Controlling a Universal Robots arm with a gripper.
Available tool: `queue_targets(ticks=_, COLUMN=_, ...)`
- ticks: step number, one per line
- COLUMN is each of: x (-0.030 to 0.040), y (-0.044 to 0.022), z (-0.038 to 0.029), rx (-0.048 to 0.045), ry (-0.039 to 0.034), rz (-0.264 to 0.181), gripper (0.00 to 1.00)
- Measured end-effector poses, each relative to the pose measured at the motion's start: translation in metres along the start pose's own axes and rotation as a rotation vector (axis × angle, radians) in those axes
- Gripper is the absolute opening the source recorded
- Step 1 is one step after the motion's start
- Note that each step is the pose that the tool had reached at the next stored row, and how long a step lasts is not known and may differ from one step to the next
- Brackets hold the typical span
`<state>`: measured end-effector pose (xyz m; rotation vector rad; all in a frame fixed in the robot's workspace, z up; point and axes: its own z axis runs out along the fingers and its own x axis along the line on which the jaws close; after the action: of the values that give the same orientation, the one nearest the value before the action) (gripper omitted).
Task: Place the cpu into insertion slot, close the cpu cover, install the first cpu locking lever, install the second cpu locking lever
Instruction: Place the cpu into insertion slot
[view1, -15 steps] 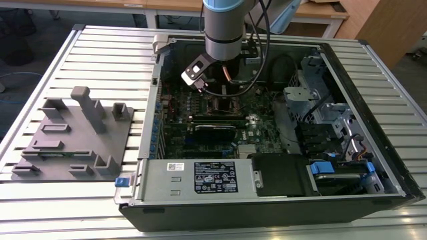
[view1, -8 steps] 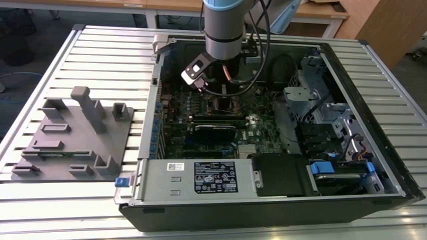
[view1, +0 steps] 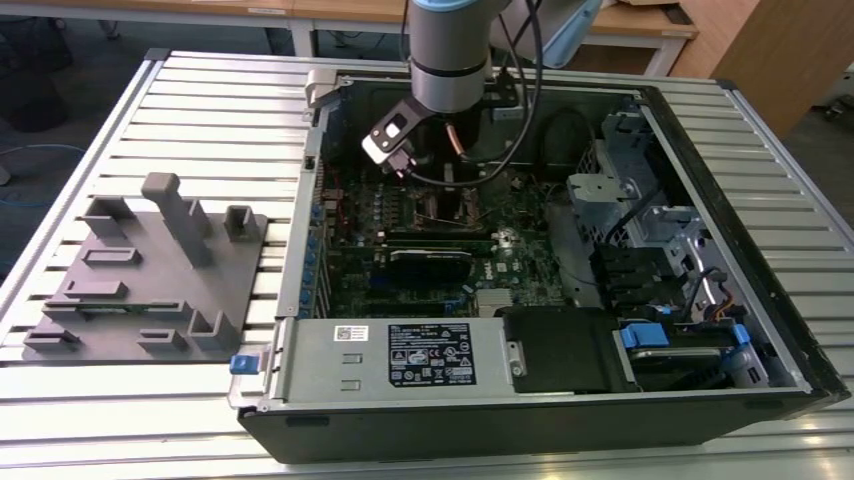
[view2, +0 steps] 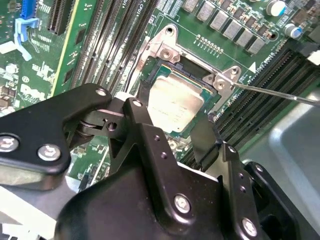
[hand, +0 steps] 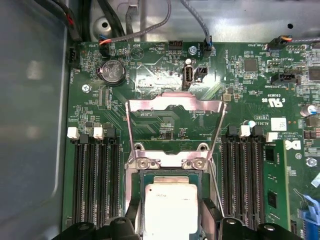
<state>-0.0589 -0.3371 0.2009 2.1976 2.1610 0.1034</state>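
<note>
Second wrist view: the cpu (view2: 176, 104) lies flat in the insertion slot (view2: 169, 50) with the gripper (view2: 174, 112) straddling it; we cannot tell whether it grips the cpu. In the first wrist view the cpu cover (hand: 175, 104) stands swung open, so we judge placing nearly complete; closing the cover calls for the gripper clear of the slot.
</note>
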Motion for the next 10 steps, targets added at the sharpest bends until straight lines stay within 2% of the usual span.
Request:
queue_targets(ticks=2, x=0.0, y=0.0002, z=-0.0025, rx=0.0001, ry=-0.0002, rz=0.0, gripper=0.6)
queue_targets(ticks=10, x=0.0, y=0.0002, z=-0.0026, rx=0.0, ry=0.0, rz=0.0, gripper=0.58)
